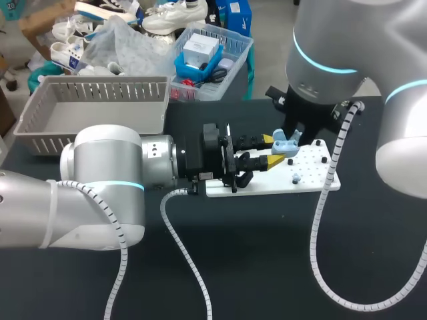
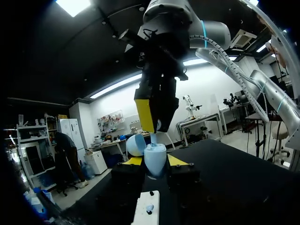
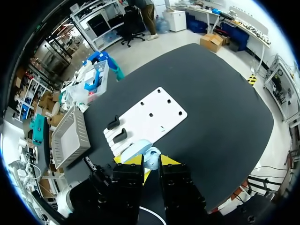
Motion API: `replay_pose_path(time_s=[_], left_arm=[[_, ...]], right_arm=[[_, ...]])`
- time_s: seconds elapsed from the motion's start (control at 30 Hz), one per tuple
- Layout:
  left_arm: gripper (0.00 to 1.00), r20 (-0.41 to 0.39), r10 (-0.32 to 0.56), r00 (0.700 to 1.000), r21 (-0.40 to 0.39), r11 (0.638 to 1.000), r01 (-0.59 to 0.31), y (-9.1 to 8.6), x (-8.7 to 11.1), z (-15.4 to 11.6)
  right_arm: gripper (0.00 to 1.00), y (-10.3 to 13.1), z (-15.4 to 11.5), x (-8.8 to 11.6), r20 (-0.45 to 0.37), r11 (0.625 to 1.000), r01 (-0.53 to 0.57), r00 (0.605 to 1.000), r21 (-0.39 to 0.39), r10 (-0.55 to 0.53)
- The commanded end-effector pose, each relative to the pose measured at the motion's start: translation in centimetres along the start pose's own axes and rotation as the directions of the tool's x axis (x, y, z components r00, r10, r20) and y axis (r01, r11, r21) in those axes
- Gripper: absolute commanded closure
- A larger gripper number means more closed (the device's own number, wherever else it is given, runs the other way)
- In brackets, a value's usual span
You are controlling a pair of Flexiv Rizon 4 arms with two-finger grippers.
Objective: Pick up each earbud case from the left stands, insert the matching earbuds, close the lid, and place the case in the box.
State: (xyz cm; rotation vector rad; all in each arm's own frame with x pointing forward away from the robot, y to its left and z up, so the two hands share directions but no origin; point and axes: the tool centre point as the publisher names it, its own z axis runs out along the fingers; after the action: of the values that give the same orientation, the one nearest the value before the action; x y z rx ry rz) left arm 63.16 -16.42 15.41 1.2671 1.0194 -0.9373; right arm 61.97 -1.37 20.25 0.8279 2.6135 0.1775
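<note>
The left hand grips the blue case, lid open, over the white plate, to hold it steady for the right hand just above; I cannot tell if that hand holds anything

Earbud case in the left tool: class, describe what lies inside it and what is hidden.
Nothing inside shows. The earbud case has its lid open, but the right tool hangs over its mouth, covering the cavity.

Silver arms, cyan rings, coiled white cables, yellow-tipped fingers
</note>
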Motion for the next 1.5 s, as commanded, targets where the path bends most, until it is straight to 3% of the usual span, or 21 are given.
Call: replay_pose_path(time_s=[0.03, 1.03, 1.07, 1.13, 1.5], left_arm=[[1.00, 0.003, 0.008, 1.000, -0.051, 0.999, -0.007, -0.3, 0.1, 0.1], [1.00, 0.003, 0.008, 1.000, -0.051, 0.999, -0.007, -0.3, 0.1, 0.1], [1.00, 0.003, 0.008, 1.000, -0.051, 0.999, -0.007, -0.3, 0.1, 0.1], [1.00, 0.003, 0.008, 1.000, -0.051, 0.999, -0.007, -0.3, 0.1, 0.1], [1.00, 0.003, 0.008, 1.000, -0.051, 0.999, -0.007, -0.3, 0.1, 0.1]], right_arm=[[1.00, 0.1, 0.3, -0.1, 0.001, 1.000, -0.005, 1.000, -0.003, 0.005], [1.00, -0.2, 1.1, 0.4, -0.032, 1.000, 0.004, 0.999, 0.004, -0.004], [0.99, -0.2, 1.0, 0.4, -0.033, 1.000, 0.005, 0.999, 0.003, -0.005], [0.55, -0.3, 0.9, 0.5, -0.036, 1.000, 0.007, 0.999, 0.003, -0.007], [0.57, -0.8, -0.2, 1.4, -0.024, 0.999, 0.031, 0.999, -0.011, -0.031]])
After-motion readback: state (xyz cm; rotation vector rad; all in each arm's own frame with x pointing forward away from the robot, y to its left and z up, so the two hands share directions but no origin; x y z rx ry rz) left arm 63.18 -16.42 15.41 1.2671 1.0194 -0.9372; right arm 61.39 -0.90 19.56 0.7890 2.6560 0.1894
